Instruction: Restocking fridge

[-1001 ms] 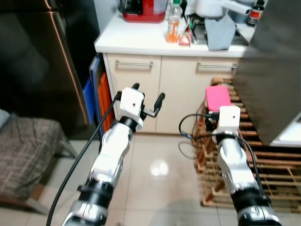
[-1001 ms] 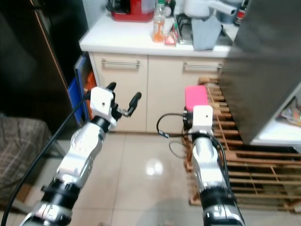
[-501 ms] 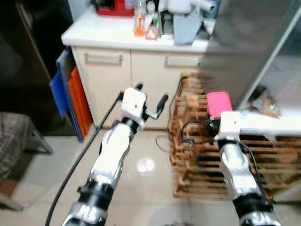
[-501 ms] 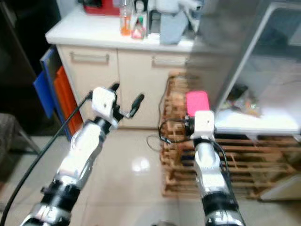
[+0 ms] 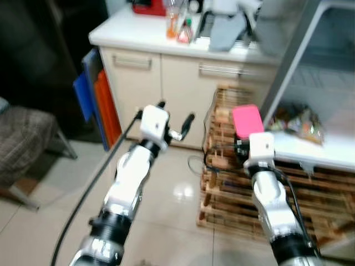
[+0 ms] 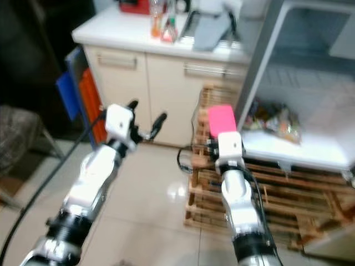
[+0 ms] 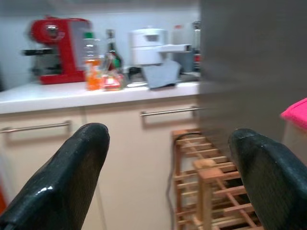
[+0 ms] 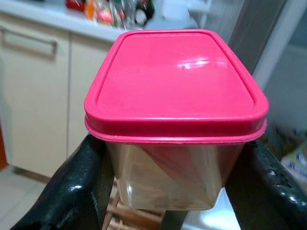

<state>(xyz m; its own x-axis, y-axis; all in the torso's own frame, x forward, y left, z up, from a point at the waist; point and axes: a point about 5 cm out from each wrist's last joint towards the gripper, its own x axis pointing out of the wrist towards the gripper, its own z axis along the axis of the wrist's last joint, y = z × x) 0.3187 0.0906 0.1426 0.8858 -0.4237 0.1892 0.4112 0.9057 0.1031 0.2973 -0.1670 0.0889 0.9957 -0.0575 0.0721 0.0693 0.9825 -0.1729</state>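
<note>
Head views: your camera has swung since the earlier frames, and the open fridge (image 6: 310,83) now shows just past the pink-lidded container (image 6: 221,120), so you are lined up to stock it.

Left wrist: the left gripper (image 7: 170,177) hangs released, facing the cupboards (image 7: 96,88).

Right wrist: the right gripper (image 8: 172,187) keeps its fingers (image 8: 72,187) clenched on the container, beside the fridge.

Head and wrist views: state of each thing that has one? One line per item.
Fridge: door open, a bag of food on the shelf.
Container: pink lid on, held upright.
Right gripper: shut on the container.
Left gripper: open, holding nothing.
Cupboard doors: closed.
</note>
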